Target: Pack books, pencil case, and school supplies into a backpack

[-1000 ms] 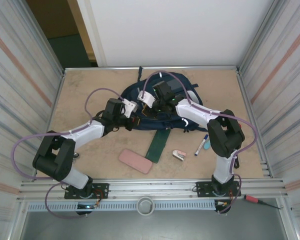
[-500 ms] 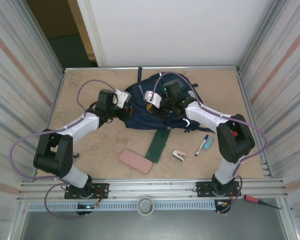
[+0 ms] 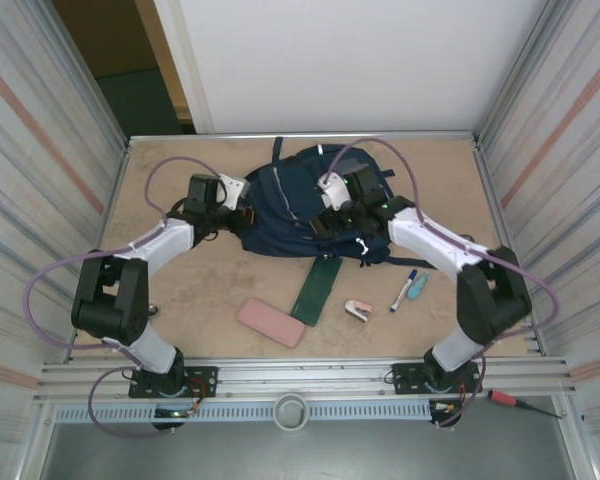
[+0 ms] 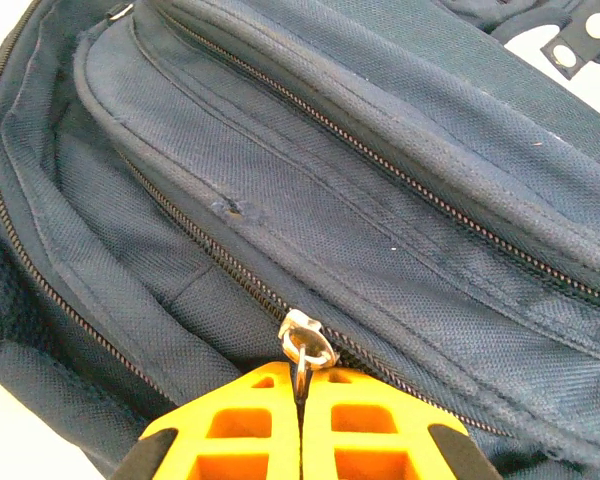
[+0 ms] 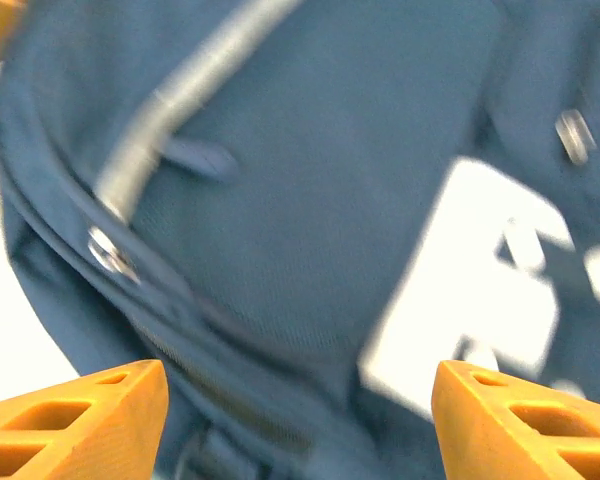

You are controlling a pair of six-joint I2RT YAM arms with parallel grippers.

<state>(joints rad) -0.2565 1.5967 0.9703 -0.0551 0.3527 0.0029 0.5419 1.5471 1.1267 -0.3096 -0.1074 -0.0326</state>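
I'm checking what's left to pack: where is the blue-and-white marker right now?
In the top view, the marker lies on the table right of centre, beside the teal item and right of the pink-and-white item.

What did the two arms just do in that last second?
The left gripper, shut on the zipper pull, dragged it left along the backpack. The right gripper slid right and opened its jaws. The pink case, green box and marker stayed put.
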